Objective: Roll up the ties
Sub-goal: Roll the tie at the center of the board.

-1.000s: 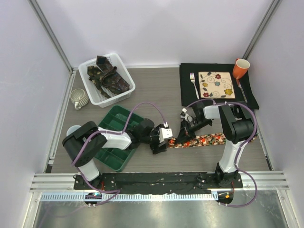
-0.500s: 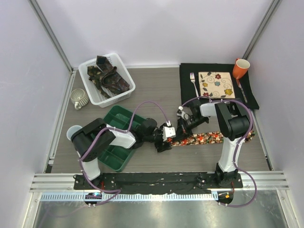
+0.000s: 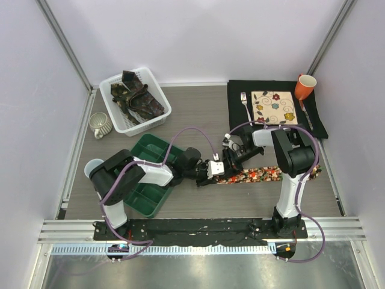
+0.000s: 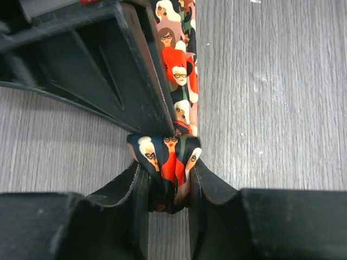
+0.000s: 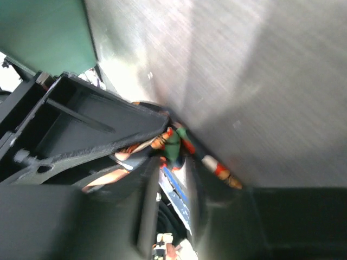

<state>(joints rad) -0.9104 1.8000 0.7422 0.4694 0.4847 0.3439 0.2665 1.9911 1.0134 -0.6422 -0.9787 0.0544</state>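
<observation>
A red-orange multicolour tie (image 3: 258, 175) lies flat on the table, running right from both grippers. Its left end is folded into a small roll (image 4: 165, 157). My left gripper (image 3: 212, 174) (image 4: 168, 187) is shut on that roll, pads pressing both sides. The tie's strip (image 4: 181, 81) runs away from it. My right gripper (image 3: 229, 165) (image 5: 174, 154) meets the roll from the other side. Its fingers stand slightly apart, with tie fabric (image 5: 172, 142) at their tips. One right finger (image 4: 108, 81) lies against the roll. Dark ties (image 3: 137, 99) are piled in the white basket (image 3: 113, 90).
A green divided tray (image 3: 147, 153) sits under my left arm. A grey mug (image 3: 100, 125) and a clear cup (image 3: 91, 167) stand at the left. At the back right, a black placemat (image 3: 237, 120) carries a floral plate (image 3: 274, 107), a fork (image 3: 245, 105) and an orange mug (image 3: 304, 86).
My left gripper moved right and closed on the tie's rolled end. My right gripper, shut before, has parted its jaws. The tie's left end was drawn slightly right.
</observation>
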